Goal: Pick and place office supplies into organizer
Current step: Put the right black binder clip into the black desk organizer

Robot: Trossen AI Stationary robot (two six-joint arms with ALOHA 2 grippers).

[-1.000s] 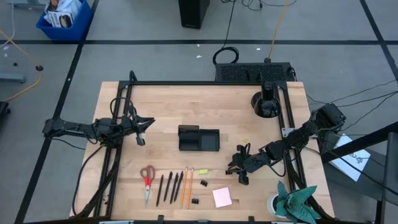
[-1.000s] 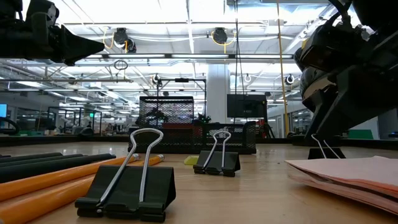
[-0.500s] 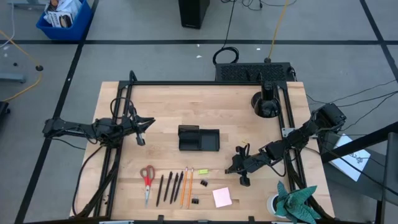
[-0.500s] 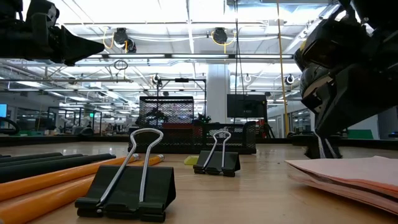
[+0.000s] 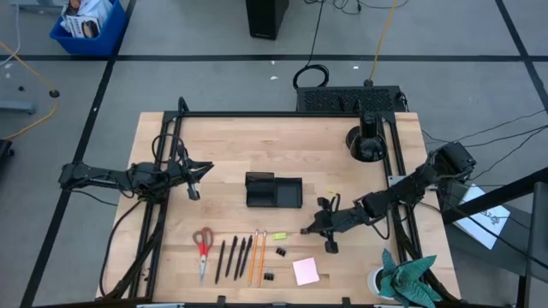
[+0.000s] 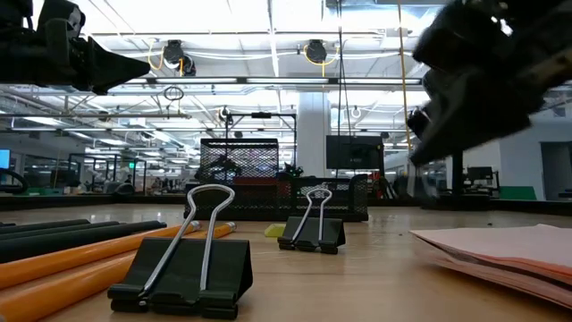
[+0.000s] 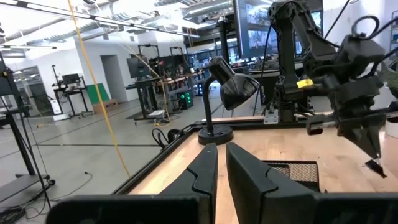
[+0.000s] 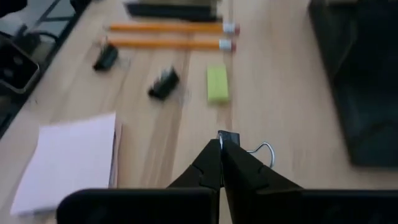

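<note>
Wooden tabletop fills the middle of a big workshop floor, with a black frame round it. Out over its right half the right gripper (image 5: 306, 228) is clenched on a binder clip (image 8: 229, 138), whose wire handle sticks out past the fingertips in the right wrist view; it is carried clear of the wood, and I judge it is bound for the organizer (image 5: 274, 191), which sits just to the far left of it in the middle of the table. Holding the clip by a wire handle leaves the body free, so it should drop cleanly into a compartment.

Near the front edge the other supplies lie in a row: scissors (image 5: 203, 244) at the left, then pens (image 5: 231, 257), pencils (image 5: 255, 255), a yellow-green bit (image 5: 279, 235), two more clips (image 5: 280, 251) and a pink note pad (image 5: 306, 271) at the right. Laid side by side and apart, each can be picked without disturbing its neighbour.

At the left edge the left gripper (image 5: 194, 179) waits, fingers nearly together and empty. A potted plant (image 5: 401, 279) stands at the near right corner and a desk lamp (image 5: 366, 142) at the far right.

No writing or brand can be read on anything
</note>
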